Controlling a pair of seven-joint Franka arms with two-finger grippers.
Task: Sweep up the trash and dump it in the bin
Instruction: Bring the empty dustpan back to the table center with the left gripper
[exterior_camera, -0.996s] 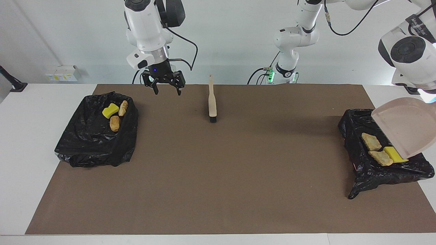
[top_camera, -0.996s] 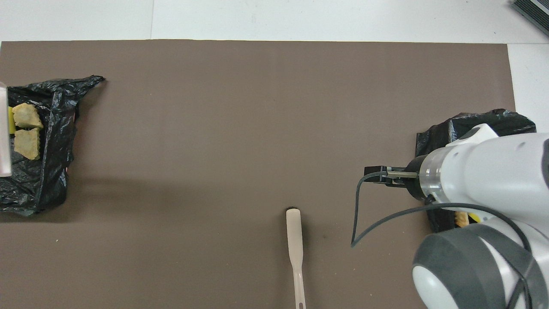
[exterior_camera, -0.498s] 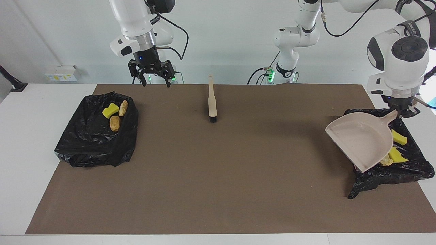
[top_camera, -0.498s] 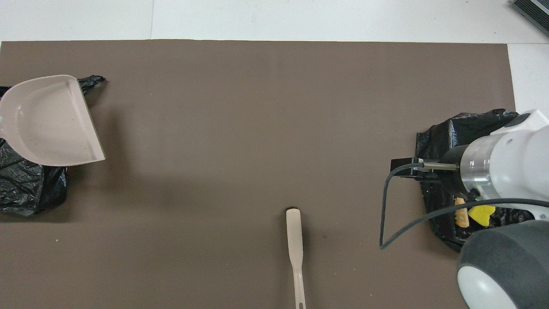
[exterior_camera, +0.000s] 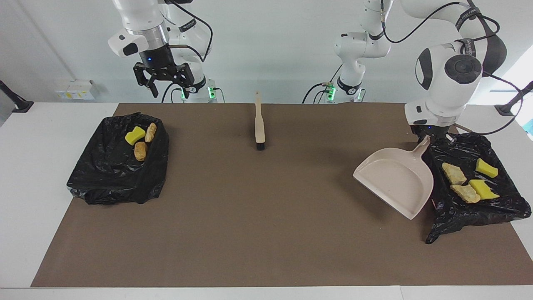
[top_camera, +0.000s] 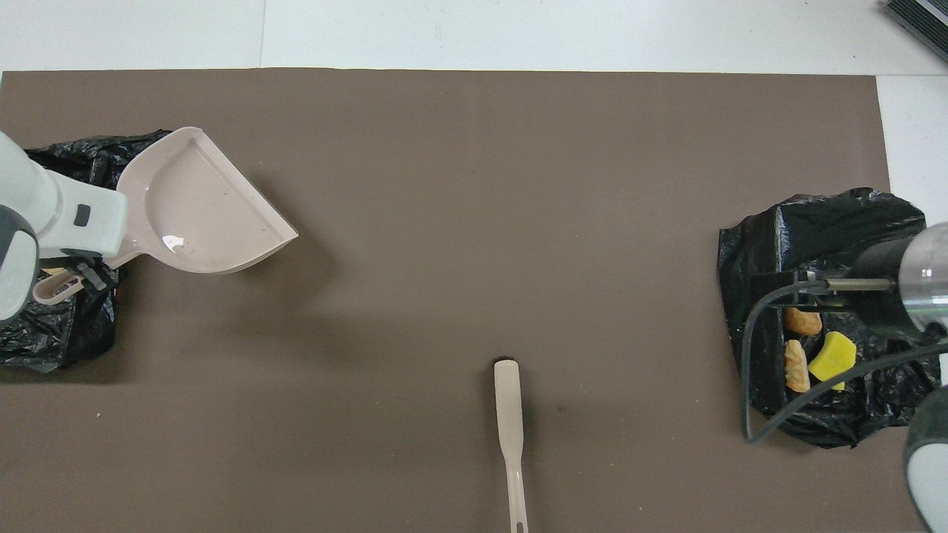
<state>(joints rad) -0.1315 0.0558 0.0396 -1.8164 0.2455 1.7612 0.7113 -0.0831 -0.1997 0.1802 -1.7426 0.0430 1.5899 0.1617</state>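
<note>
My left gripper [exterior_camera: 431, 141] is shut on the handle of the beige dustpan [exterior_camera: 395, 179], which hangs tilted and empty over the mat beside the black-lined bin [exterior_camera: 458, 212] at the left arm's end. In that bin lie two tan chunks [exterior_camera: 454, 173] and two yellow pieces [exterior_camera: 486, 167]. The bin [exterior_camera: 112, 175] at the right arm's end holds a yellow piece [exterior_camera: 135, 135] and two orange-brown chunks [exterior_camera: 140, 151]. My right gripper [exterior_camera: 167, 83] is open and empty, raised high near that bin. The dustpan also shows in the overhead view [top_camera: 200, 215].
A beige brush [exterior_camera: 260, 125] with black bristles lies on the brown mat [exterior_camera: 266, 216] near the robots' edge, between the two bins; it also shows in the overhead view [top_camera: 509, 414]. The white table [exterior_camera: 37, 175] borders the mat.
My left arm has swung the dustpan off its bin toward the middle of the table and lowered it, uncovering the scraps. My right gripper has risen and moved outward, away from the middle of the table.
</note>
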